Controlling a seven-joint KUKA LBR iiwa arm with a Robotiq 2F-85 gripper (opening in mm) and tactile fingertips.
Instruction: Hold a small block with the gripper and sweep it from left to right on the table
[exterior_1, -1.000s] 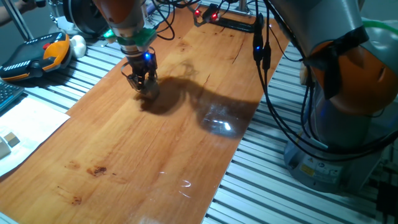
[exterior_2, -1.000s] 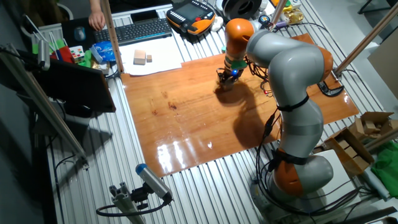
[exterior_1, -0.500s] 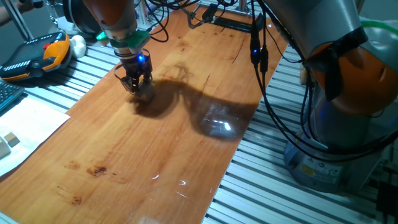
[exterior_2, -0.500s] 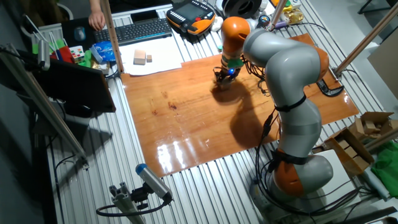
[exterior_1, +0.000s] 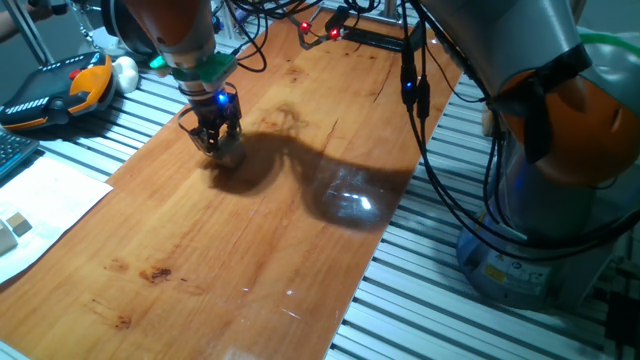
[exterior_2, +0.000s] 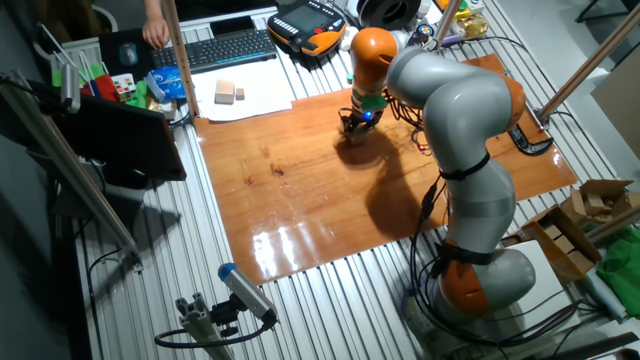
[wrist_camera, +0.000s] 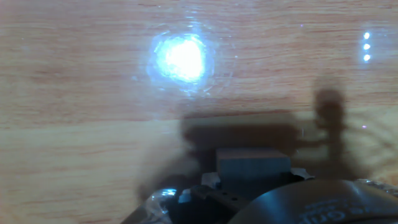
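The gripper (exterior_1: 218, 140), clenched on the small block (wrist_camera: 253, 163) held between its jaws against the table (exterior_1: 250, 240), has slid further leftward along the board since a second ago, so the sweep is underway.

You get two high fixed views crossing over the worktop (exterior_1: 250, 230); the hand view looks closely down on it.

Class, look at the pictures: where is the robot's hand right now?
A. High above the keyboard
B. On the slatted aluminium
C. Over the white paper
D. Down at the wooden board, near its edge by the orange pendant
D: the hand sits low on the reddish wooden board, close to the orange pendant.
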